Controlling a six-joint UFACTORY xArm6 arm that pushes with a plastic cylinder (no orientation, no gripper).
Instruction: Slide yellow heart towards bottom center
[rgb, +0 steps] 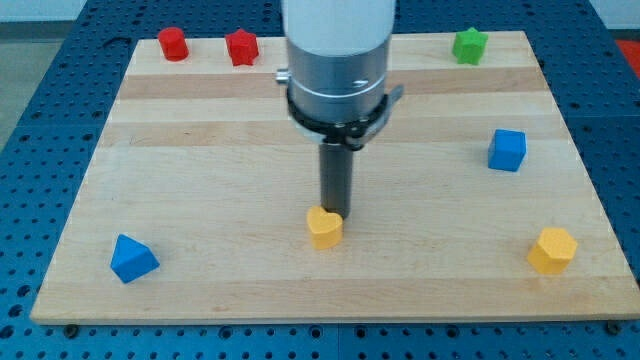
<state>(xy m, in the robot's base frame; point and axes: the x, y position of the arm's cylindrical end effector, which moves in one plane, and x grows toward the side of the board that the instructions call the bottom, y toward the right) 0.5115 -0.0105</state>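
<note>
Seen from above and slightly in front: a pale wooden board (200, 150) lying on a blue perforated table (40, 120). At the view's bottom centre, a little above the board's lower edge, the yellow heart (324, 228). Directly behind it, toward the view's top, my tip (332, 212), the lower end of the dark rod coming down from the wide silver cylinder (337, 70) of the arm; touching the heart's upper edge or just beside it, cannot tell which. No jaws on this rig, only the plain rod, so nothing released, clenched or grasped. At the view's bottom left, well apart from the heart, a blue triangular block (133, 259). At the view's bottom right, near the board's right edge, a yellow block (552, 250), six-sided as far as can be made out. Higher on the right side, a blue cube (507, 150). Along the view's top edge of the board: a red cylinder-like block (174, 43) at the left, just beside it a red star-shaped block (242, 47), and far to the right a green star-shaped block (469, 45). All these blocks standing apart from each other and from the tip, except the heart.
</note>
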